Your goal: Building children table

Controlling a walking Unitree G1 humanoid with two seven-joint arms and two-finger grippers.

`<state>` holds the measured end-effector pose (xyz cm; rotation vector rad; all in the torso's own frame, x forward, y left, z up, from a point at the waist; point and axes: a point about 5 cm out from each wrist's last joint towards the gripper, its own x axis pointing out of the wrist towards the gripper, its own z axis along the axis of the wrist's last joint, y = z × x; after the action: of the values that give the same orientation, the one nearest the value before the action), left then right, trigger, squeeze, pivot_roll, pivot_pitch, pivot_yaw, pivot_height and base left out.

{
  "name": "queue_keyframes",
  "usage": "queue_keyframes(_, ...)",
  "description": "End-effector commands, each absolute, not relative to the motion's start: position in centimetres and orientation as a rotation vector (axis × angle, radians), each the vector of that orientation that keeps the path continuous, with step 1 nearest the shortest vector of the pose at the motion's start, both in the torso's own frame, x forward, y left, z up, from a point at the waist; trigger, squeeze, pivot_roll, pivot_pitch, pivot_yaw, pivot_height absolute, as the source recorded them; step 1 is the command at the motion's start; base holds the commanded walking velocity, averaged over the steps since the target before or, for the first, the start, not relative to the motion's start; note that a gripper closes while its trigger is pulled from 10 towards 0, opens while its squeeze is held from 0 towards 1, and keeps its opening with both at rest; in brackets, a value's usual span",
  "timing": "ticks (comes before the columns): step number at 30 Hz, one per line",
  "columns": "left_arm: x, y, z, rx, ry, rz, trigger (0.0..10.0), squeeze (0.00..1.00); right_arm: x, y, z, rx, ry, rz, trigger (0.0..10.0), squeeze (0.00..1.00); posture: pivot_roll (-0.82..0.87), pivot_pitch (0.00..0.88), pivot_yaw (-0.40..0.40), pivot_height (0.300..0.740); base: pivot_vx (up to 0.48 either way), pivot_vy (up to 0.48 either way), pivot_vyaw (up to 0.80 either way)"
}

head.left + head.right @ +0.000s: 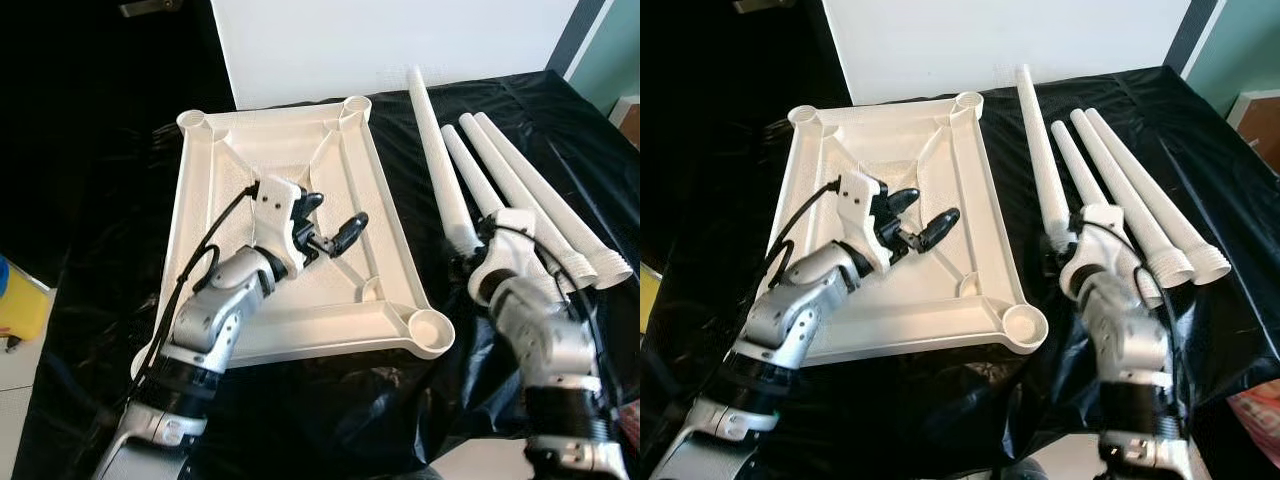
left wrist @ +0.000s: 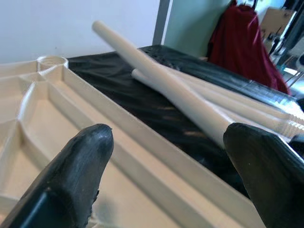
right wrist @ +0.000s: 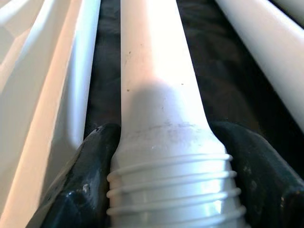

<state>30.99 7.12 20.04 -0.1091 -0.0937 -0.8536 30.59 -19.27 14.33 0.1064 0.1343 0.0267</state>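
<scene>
Left claw (image 1: 328, 222) above upturned white tabletop (image 1: 225, 170), fingers spread, holding nothing. Tabletop on black-covered bench (image 1: 330, 400). Right claw (image 3: 166, 156) clamped on threaded end of leftmost leg (image 1: 436, 150); three legs (image 1: 540, 200) beside it.

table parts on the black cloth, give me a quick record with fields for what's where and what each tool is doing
tabletop: white tabletop lies underside up on the black cloth
legs: three white legs lie beside it on the robot's right, the fourth is held tilted up
left tool: left tool open above the tabletop's ribs
right tool: right tool shut on leftmost leg at its threaded end
</scene>
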Motion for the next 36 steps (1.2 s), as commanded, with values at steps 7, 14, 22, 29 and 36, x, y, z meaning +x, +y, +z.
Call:
queue_keyframes(7, 30.8, 6.1, 20.9, -0.214, -0.082, -1.064, 10.0, 1.0, 29.8, -18.6, 14.8, 0.036, -0.055, 0.024, 10.0, 0.0, -0.04, 0.113, 0.052, 0.74, 0.0, 0.0, 0.0)
queue_keyframes(14, 30.8, 6.0, 21.3, -0.23, -0.076, -1.092, 10.0, 1.0, 29.5, -18.2, 14.7, 0.013, -0.109, 0.028, 10.0, 0.0, -0.04, 0.112, 0.055, 0.74, 0.0, 0.0, 0.0)
queue_keyframes(22, 31.2, 6.3, 21.6, -0.295, 0.003, -1.118, 10.0, 0.0, 28.7, -16.5, 14.6, 0.028, -0.211, 0.121, 10.0, 0.0, -0.04, 0.11, 0.062, 0.74, 0.0, 0.0, 0.0)
queue_keyframes(29, 33.3, 6.1, 22.1, -0.488, 0.124, -1.096, 10.0, 0.0, 27.4, -13.1, 15.6, 0.051, -0.313, 0.438, 10.0, 0.0, -0.04, 0.102, 0.06, 0.74, 0.0, 0.0, 0.0)
queue_keyframes(36, 33.6, 6.0, 22.2, -0.479, 0.133, -1.095, 10.0, 0.0, 27.3, -12.5, 15.4, 0.036, -0.323, 0.486, 10.0, 0.0, -0.04, 0.092, 0.051, 0.74, 0.0, 0.0, 0.0)
